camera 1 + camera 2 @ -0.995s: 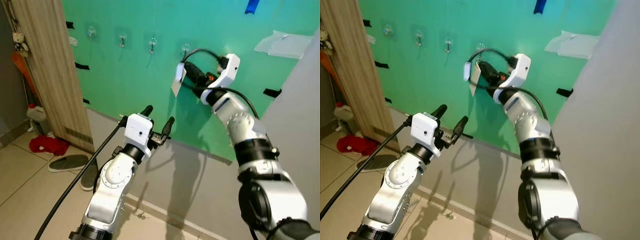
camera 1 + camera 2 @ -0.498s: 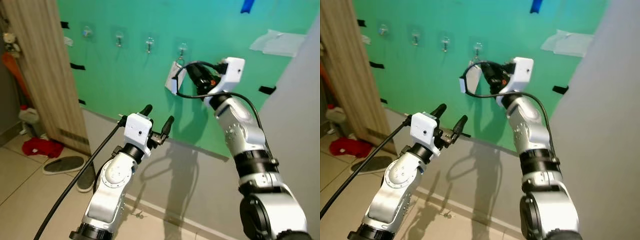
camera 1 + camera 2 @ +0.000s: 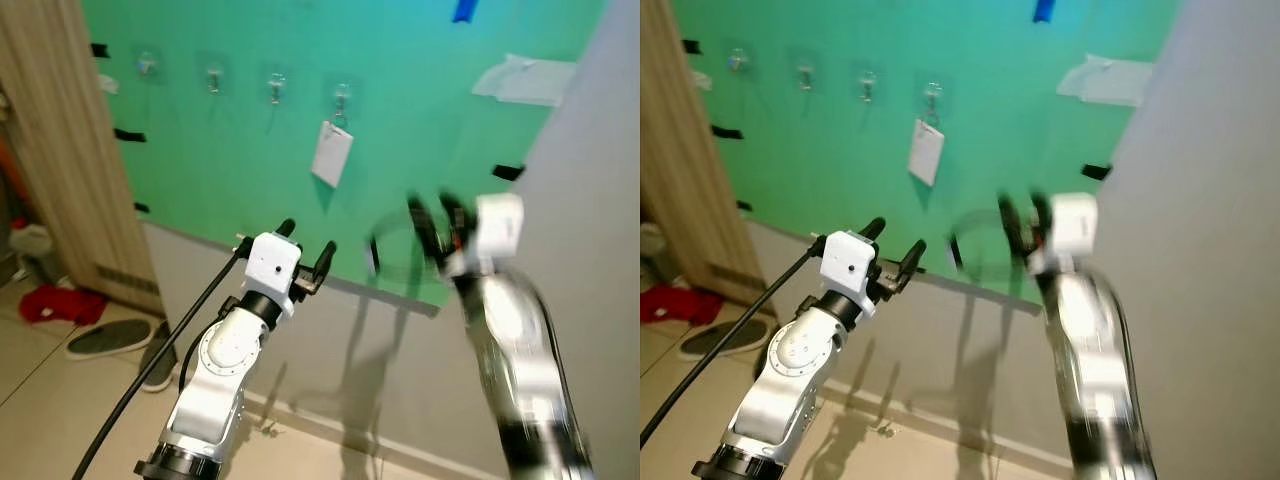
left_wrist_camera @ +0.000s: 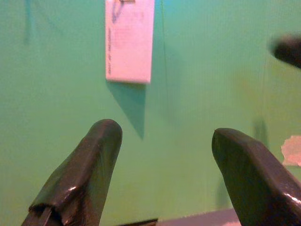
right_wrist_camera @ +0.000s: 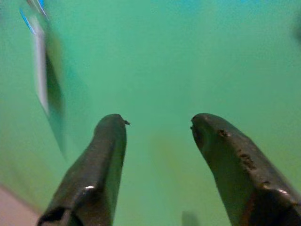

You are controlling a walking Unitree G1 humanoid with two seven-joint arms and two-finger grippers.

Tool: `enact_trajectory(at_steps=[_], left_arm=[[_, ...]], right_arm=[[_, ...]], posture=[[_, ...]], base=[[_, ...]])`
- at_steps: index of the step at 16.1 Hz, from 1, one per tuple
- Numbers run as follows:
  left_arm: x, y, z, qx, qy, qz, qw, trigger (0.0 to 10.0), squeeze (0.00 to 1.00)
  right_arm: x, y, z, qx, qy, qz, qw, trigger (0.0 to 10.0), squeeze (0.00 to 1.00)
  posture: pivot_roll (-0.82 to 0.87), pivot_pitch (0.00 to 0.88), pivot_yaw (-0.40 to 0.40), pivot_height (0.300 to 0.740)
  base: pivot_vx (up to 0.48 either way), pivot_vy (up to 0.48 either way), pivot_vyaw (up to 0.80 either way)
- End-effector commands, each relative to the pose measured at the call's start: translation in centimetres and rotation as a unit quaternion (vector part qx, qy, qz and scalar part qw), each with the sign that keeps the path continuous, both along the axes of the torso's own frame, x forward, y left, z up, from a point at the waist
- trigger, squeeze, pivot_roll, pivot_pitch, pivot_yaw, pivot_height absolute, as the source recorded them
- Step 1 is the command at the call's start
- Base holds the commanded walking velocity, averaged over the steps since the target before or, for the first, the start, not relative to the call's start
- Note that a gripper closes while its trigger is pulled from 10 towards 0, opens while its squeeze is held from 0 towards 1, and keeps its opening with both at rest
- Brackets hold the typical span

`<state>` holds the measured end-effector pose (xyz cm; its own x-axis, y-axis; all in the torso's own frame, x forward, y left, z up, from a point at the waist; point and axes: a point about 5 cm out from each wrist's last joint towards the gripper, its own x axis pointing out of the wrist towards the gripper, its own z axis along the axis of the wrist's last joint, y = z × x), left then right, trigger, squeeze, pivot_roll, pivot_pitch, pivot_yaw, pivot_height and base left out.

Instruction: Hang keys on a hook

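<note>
The keys' white tag (image 3: 331, 153) hangs from the rightmost hook (image 3: 341, 97); the keys themselves are indistinct. The motion-blurred right gripper (image 3: 436, 219) and left gripper (image 3: 303, 242) both have released, spread fingers.

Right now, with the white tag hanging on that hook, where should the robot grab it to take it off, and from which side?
Probably the tag's lower half, which hangs free and slightly tilted below the hook on the green board. Come straight at the board from the front, one finger on each side edge, then lift. The right tool, open and blurred, is lower and to the right.
</note>
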<state>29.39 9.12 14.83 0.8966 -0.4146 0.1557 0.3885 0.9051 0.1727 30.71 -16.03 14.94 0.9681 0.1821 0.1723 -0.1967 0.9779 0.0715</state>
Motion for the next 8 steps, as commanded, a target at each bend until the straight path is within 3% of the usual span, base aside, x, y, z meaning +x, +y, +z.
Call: enact_trajectory(at_steps=[1, 3, 4, 5, 7, 8], left_arm=[[0.2, 0.8, -1.0, -0.01, 0.032, 0.029, 0.999, 10.0, 0.0], [0.1, 1.8, -2.1, -0.034, 0.07, 0.056, 0.995, 10.0, 0.0], [-0.6, 2.8, -3.2, -0.049, 0.099, 0.075, 0.991, 10.0, 0.0], [-1.1, 3.3, -3.8, -0.046, 0.11, 0.082, 0.989, 10.0, 0.0], [-1.5, 3.3, -4.3, -0.034, 0.111, 0.078, 0.99, 10.0, 0.0], [-1.5, 3.0, -4.2, -0.03, 0.107, 0.074, 0.991, 10.0, 0.0]], right_arm=[[-1.7, -0.4, -0.8, -0.027, 0.008, -0.01, 1.0, 10.0, 1.0], [-4.1, -1.1, -2.4, -0.042, 0.03, -0.022, 0.998, 10.0, 1.0], [-6.4, -2.3, -4.3, -0.051, 0.066, -0.041, 0.996, 10.0, 1.0], [-7.3, -3.1, -5.3, -0.05, 0.093, -0.055, 0.993, 10.0, 1.0], [-7.8, -3.5, -6.7, -0.032, 0.139, -0.061, 0.988, 10.0, 1.0], [-7.6, -3.5, -7.1, -0.025, 0.151, -0.063, 0.986, 10.0, 0.88]], posture=[[-0.09, 0.0, -0.067, 0.74], [-0.1, 0.0, -0.063, 0.74], [-0.11, 0.0, -0.058, 0.74], [-0.12, 0.0, -0.055, 0.74], [-0.12, 0.0, -0.047, 0.74], [-0.12, 0.0, -0.045, 0.74]], base=[[0.0, 0.0, 0.0], [0.0, 0.0, 0.0], [0.0, 0.0, 0.0], [0.0, 0.0, 0.0], [0.0, 0.0, 0.0], [0.0, 0.0, 0.0]])
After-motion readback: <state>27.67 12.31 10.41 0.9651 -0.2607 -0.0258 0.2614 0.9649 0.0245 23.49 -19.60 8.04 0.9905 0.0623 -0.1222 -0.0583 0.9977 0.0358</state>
